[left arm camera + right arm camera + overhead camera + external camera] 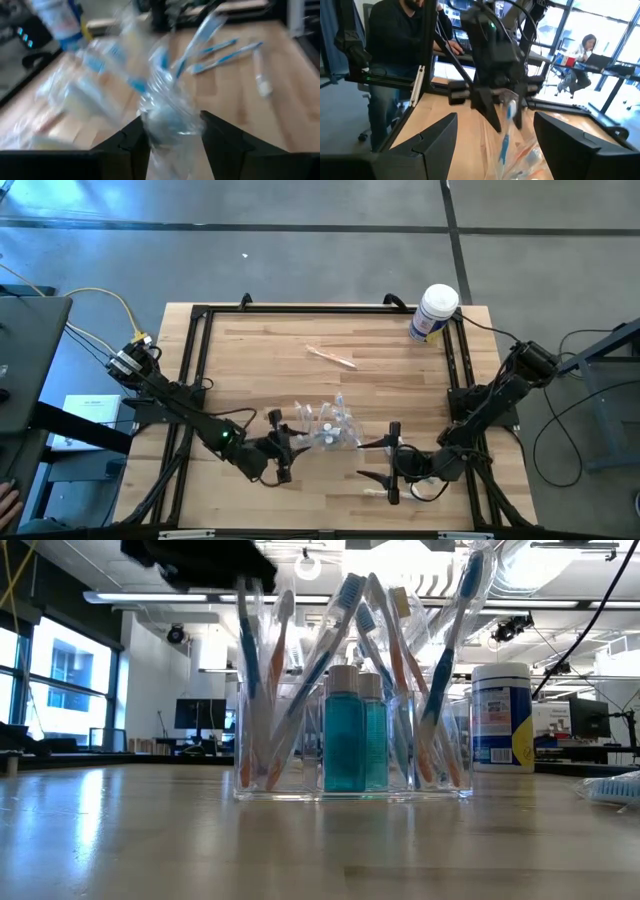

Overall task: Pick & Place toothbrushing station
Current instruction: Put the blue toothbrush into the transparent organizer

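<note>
The clear plastic toothbrushing station (327, 426) stands between the left gripper (284, 445) and right gripper (391, 461), blocking direct passage. Bare wooden table (260, 370) lies beyond it, interrupted by one loose toothbrush (331, 357) and the white cylindrical tub (434, 313) at the far right corner.

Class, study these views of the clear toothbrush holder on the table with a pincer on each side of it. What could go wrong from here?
1. The left pincer sits right against the toothbrushing station; pulling back carelessly could snag a wrapped toothbrush and tip the holder.
2. The open right pincer waits close on the other side, so any sweep could knock it.
</note>
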### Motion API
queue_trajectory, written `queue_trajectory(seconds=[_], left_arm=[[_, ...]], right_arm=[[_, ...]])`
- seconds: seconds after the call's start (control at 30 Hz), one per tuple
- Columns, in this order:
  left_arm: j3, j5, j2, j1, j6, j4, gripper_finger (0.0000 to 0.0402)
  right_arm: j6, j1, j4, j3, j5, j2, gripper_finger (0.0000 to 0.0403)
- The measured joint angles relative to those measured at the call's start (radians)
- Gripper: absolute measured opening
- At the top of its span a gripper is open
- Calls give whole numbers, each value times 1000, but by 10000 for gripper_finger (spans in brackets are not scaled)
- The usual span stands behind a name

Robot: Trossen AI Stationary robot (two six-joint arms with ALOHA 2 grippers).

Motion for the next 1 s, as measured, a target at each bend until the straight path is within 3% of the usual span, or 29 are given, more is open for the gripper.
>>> queue_trajectory(seconds=[0.3, 0.43, 0.67, 0.83, 1.0], left_arm=[[2, -103, -5, -55, 174, 146, 163], [2, -172, -20, -90, 273, 235, 164], [2, -173, -28, -185, 499, 444, 164], [2, -181, -28, -229, 508, 467, 164], [2, -182, -28, -239, 477, 469, 164]], right_arm=[[307, 13, -301, 0, -50, -123, 254], [548, 21, -540, 0, -177, -197, 254], [1054, 20, -962, 0, -455, -251, 254], [1318, 20, -1271, 0, -591, -247, 254], [1488, 19, -1504, 0, -567, -242, 254]])
